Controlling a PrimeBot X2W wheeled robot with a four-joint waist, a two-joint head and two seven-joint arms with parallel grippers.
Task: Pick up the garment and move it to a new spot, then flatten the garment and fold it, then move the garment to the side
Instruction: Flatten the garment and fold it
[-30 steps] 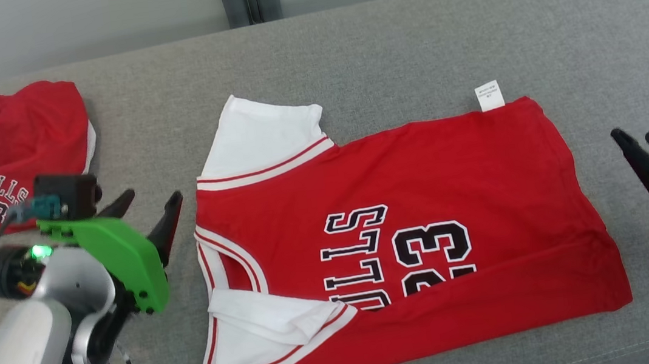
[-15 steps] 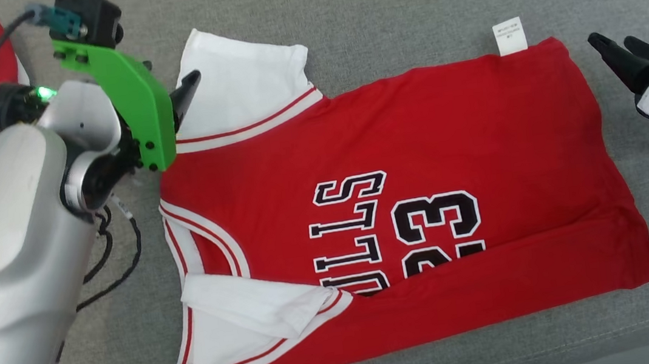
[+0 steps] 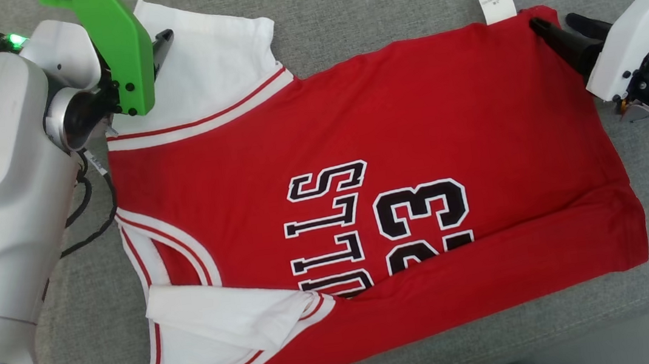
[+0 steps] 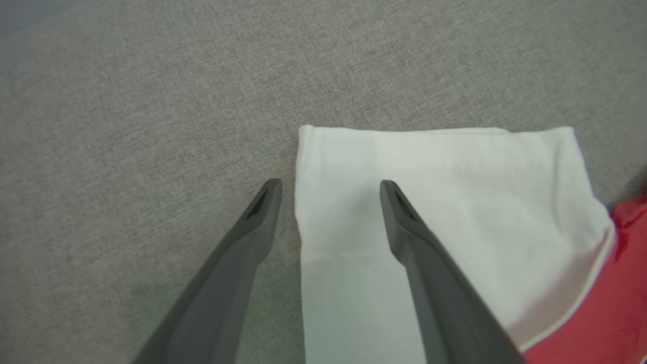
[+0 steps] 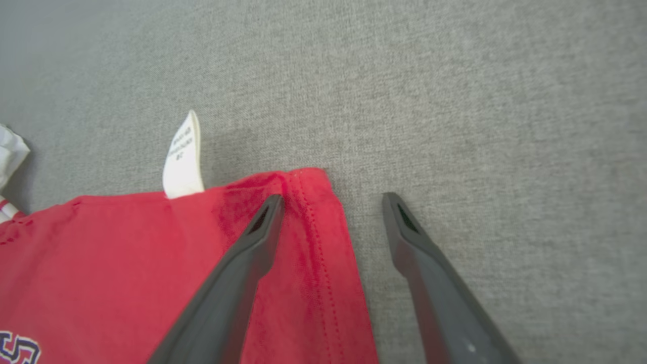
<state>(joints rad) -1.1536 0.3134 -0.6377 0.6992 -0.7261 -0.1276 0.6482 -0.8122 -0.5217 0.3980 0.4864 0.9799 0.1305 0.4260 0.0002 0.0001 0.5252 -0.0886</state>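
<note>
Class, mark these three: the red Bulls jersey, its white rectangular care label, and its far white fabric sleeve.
Red Bulls jersey (image 3: 414, 111): head view, plain red body.
White rectangular care label (image 5: 183, 156): right wrist view, label's middle.
Far white fabric sleeve (image 4: 480, 192): left wrist view, flat middle.

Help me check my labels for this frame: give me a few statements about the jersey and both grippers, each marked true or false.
1. The left gripper stands open, its fingers either side of the edge of the white sleeve. True.
2. The right gripper is shut on the care label. False: it is open, astride the red hem corner, and the label lies apart from it.
3. The jersey lies on grey fabric. True.
4. The printed number reads 32. False: it reads 23.
</note>
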